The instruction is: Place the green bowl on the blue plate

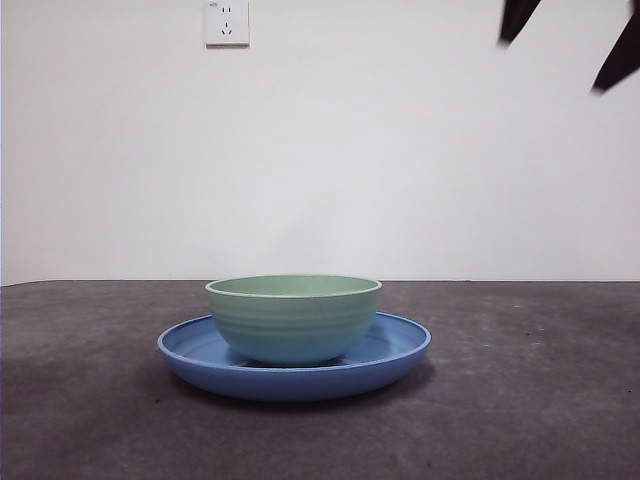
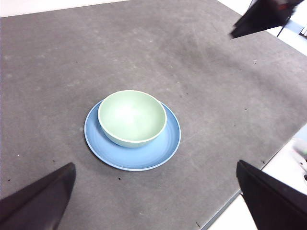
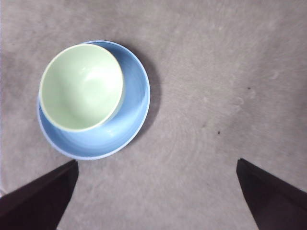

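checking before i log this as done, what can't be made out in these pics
- Green bowl underside and the blue plate centre: covered by the bowl in every view.
- Front view: black tips at the top corner, cut off by the edge; they are the right gripper's.
- Wall socket: too small for detail.

You can't see the green bowl (image 1: 293, 318)'s base — the blue plate (image 1: 390, 355)'s near rim hides it; the wall socket (image 1: 227, 20) is cropped.

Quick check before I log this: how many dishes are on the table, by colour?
Green: 1, the pale mint-green round bowl, sitting on the plate.
Blue: 1, the wide, shallow, glossy blue round plate.
Total: 2 dishes.
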